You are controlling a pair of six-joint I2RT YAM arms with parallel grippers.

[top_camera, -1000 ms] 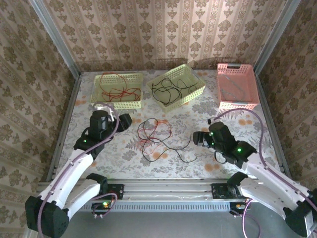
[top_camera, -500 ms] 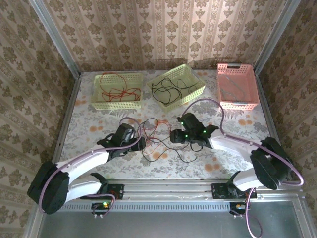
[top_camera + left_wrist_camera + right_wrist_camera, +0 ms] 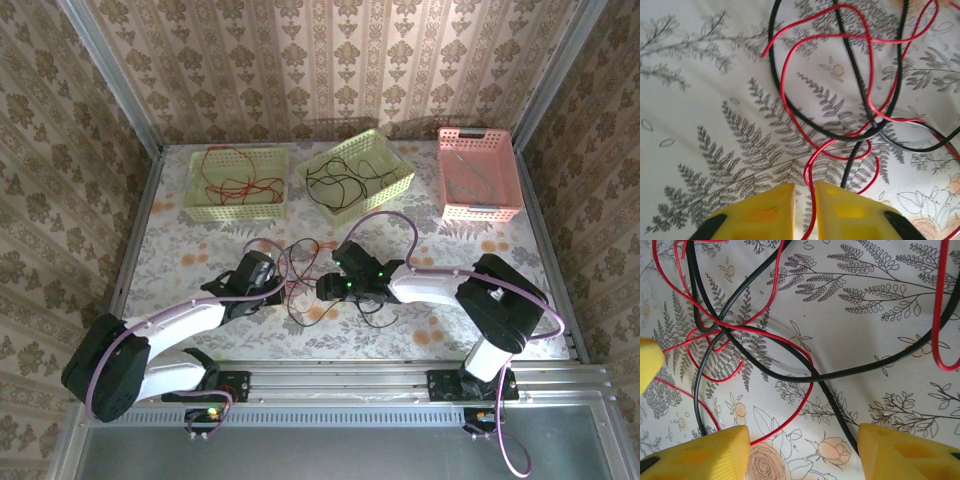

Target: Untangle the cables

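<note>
The cables (image 3: 305,268) lie as a loose tangle of red and black wires on the floral table, in front of the baskets. My left gripper (image 3: 286,290) is at the tangle's left edge, low over the table. In the left wrist view its yellow fingers (image 3: 765,210) stand close together, closing on a red cable (image 3: 809,175) that runs up into crossing black loops (image 3: 790,107). My right gripper (image 3: 326,287) is at the tangle's right side. In the right wrist view it (image 3: 804,437) is open wide, with a red cable (image 3: 801,404) and a black cable (image 3: 840,410) lying between its fingers.
Three baskets line the back: a pale green one (image 3: 237,211) with red wires, a tilted pale green one (image 3: 378,194) with black wires, and a pink one (image 3: 480,211). A yellow fingertip (image 3: 647,362) shows at the left edge of the right wrist view.
Both arms have come in from the sides to the tangle. The left gripper's fingers are closing around a red cable; the right gripper has slid further left over the wires.
</note>
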